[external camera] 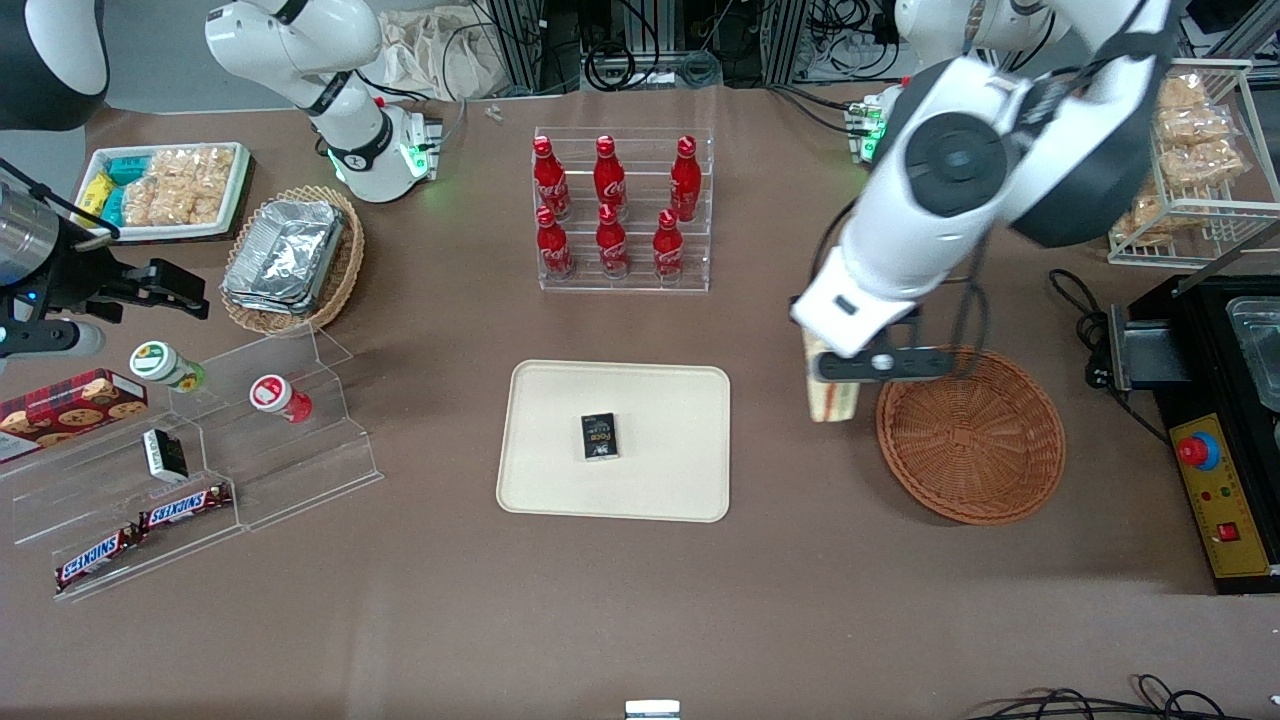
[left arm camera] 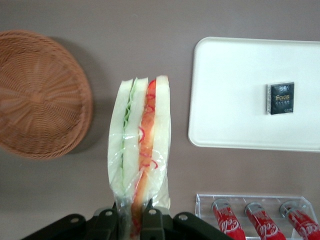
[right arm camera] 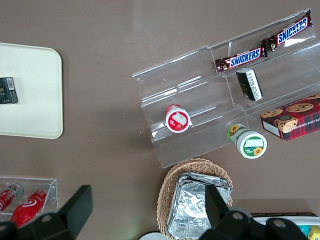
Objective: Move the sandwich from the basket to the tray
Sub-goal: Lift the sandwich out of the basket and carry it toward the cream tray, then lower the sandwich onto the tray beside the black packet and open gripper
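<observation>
My left gripper [external camera: 838, 368] [left arm camera: 132, 220] is shut on the sandwich [left arm camera: 140, 145], a wrapped white-bread wedge with orange-red and green filling. It hangs above the bare table, between the basket and the tray; its lower end shows under the arm in the front view [external camera: 832, 400]. The round reddish-brown wicker basket [external camera: 970, 436] [left arm camera: 37, 95] is empty. The cream tray [external camera: 660, 480] [left arm camera: 235, 100] lies flat toward the parked arm's end, with a small black box [external camera: 599, 436] [left arm camera: 280, 98] on it.
A clear rack of red cola bottles [external camera: 620, 210] [left arm camera: 260, 217] stands farther from the front camera than the tray. A black machine with a red button [external camera: 1215, 440] sits at the working arm's end. Clear snack shelves [external camera: 200, 450] and a foil-tray basket [external camera: 290, 255] lie toward the parked arm.
</observation>
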Controlling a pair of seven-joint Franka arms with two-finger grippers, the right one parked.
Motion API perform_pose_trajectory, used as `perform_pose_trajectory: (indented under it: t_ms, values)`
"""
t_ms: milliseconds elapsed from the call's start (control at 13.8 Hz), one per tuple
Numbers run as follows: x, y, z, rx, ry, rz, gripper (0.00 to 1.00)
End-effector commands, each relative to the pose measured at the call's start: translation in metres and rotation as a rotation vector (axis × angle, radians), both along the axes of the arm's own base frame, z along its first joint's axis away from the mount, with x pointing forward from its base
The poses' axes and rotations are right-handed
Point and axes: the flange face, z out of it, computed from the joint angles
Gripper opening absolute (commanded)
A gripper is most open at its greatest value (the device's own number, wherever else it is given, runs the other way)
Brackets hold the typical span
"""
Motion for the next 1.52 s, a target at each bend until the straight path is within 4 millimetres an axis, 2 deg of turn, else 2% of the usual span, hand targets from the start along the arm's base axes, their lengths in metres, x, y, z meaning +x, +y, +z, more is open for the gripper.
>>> perform_pose_trajectory:
  t_ms: [0,218,508,726,798,871,944,1016,1089,1161,1306,1452]
  values:
    - [0.006,-0.051,-0.058,0.014,-0.016,-0.097,0.00]
    - [0.005,-0.086,-0.112,-0.022,-0.003,-0.142,0.00]
    - [0.007,-0.110,-0.189,-0.057,0.002,-0.190,0.00]
    - [0.013,-0.115,-0.226,-0.063,-0.032,-0.213,0.00]
    - [0.014,-0.115,-0.237,-0.067,-0.029,-0.213,0.03]
    - [0.014,-0.115,-0.245,-0.068,-0.020,-0.211,0.09]
    - [0.013,-0.116,-0.248,-0.067,-0.017,-0.213,0.19]
    - [0.013,-0.115,-0.249,-0.067,-0.014,-0.211,0.37]
    - [0.014,-0.114,-0.246,-0.065,-0.016,-0.203,0.89]
    - [0.014,-0.113,-0.243,-0.060,-0.013,-0.191,1.00]
    - [0.013,-0.105,-0.231,-0.034,0.021,-0.180,1.00]
    - [0.015,-0.093,-0.198,-0.006,0.027,-0.177,1.00]
